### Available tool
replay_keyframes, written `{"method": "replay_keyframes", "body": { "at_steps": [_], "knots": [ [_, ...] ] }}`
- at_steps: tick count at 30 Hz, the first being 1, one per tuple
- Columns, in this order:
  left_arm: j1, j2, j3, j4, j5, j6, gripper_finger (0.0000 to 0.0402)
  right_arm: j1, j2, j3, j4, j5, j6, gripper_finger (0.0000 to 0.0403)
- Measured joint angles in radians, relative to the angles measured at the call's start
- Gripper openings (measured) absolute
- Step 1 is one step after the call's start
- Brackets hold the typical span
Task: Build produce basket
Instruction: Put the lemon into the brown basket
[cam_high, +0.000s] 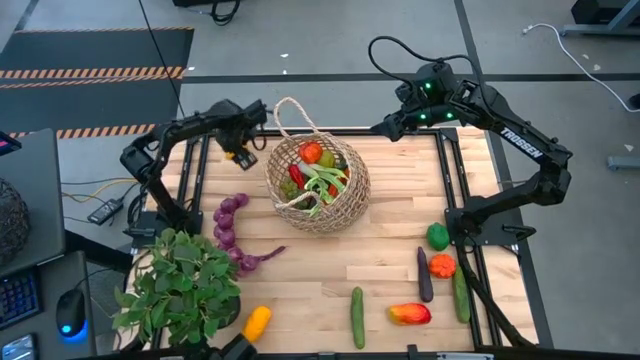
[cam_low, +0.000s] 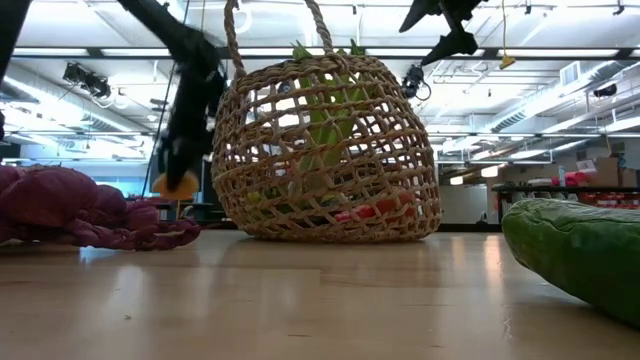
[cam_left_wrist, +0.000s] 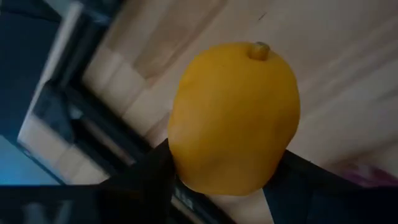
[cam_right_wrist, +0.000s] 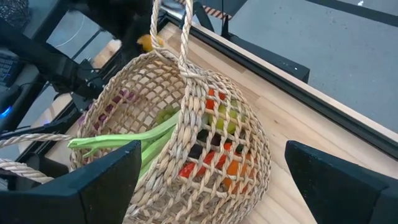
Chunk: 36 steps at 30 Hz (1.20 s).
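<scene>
Wooden table (cam_high: 390, 270) with basket (cam_high: 340, 205), scattered produce (cam_high: 428, 285), potted plant (cam_high: 180, 285).

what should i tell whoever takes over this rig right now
Left gripper: beside the basket, fingers closing around a yellow fruit.
Right gripper: open, raised above the basket's far side, holding nothing.
Done: the basket already holds a leek and red and green pieces.
Left: yellow fruit into the basket, then the purple string, yellow squash, two cucumbers, green bell pepper, and the other pieces beside it.
</scene>
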Motion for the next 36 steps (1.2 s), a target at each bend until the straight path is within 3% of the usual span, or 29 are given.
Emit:
{"method": "replay_keyframes", "body": {
  "at_steps": [13,16,19,23,28,36],
  "knots": [
    [-0.094,-0.104,0.553,-0.396,0.045,-0.394,0.0207,-0.044,-0.008,0.0,0.121,-0.004,0.008,0.04],
    [-0.15,-0.123,0.686,-0.342,0.138,-0.492,0.0207,-0.05,-0.011,0.0,0.153,-0.007,0.012,0.04],
    [-0.243,-0.139,0.775,-0.167,0.18,-0.546,0.0205,-0.05,-0.014,0.0,0.182,-0.032,0.01,0.04],
    [-0.373,-0.138,0.806,-0.019,0.185,-0.554,0.0209,-0.05,-0.03,0.0,0.197,-0.085,0.007,0.0399],
    [-0.505,-0.111,0.726,0.01,0.149,-0.617,0.021,-0.048,-0.058,0.0,0.206,-0.112,0.007,0.039],
    [-0.601,-0.053,0.67,0.09,0.063,-0.556,0.0256,-0.048,-0.088,0.0,0.205,-0.173,-0.019,0.0384]
  ]
}}
